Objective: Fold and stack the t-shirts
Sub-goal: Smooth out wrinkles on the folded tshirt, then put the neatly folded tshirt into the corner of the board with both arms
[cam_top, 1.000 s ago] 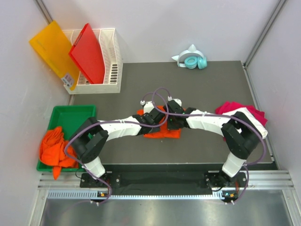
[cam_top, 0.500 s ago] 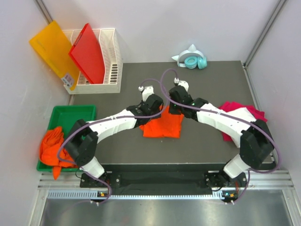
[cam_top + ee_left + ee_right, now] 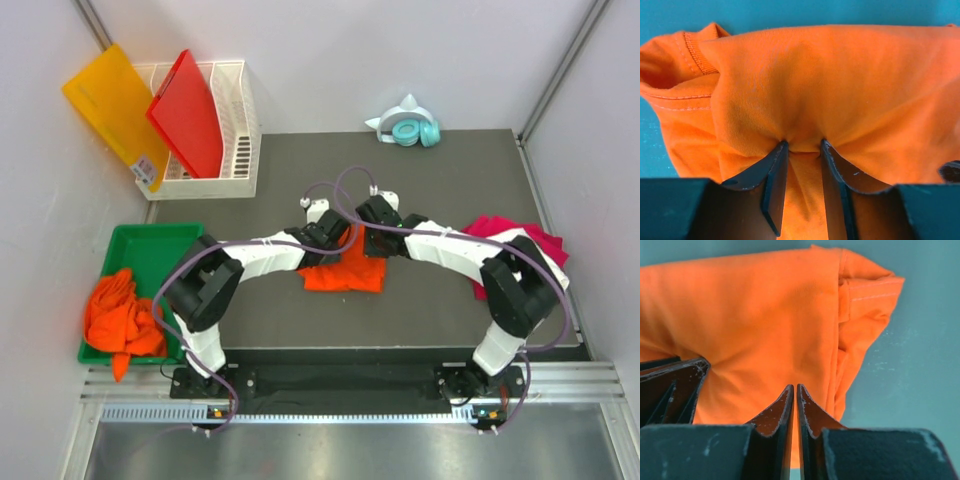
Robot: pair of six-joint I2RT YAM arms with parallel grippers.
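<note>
Both arms are reaching in from their bases at seven and five o'clock, elbows bowing outward and wrists meeting near the centre. The left gripper (image 3: 802, 146) is part open, its tips pressing on the orange t-shirt (image 3: 840, 80). The right gripper (image 3: 796, 388), at its three o'clock, is shut and empty just above the same cloth.

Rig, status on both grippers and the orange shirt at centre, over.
Left gripper part open, tips pressing on the orange t-shirt. Right gripper shut and empty above the same shirt, alongside. Shirt folded compact. Nothing in the way.
</note>
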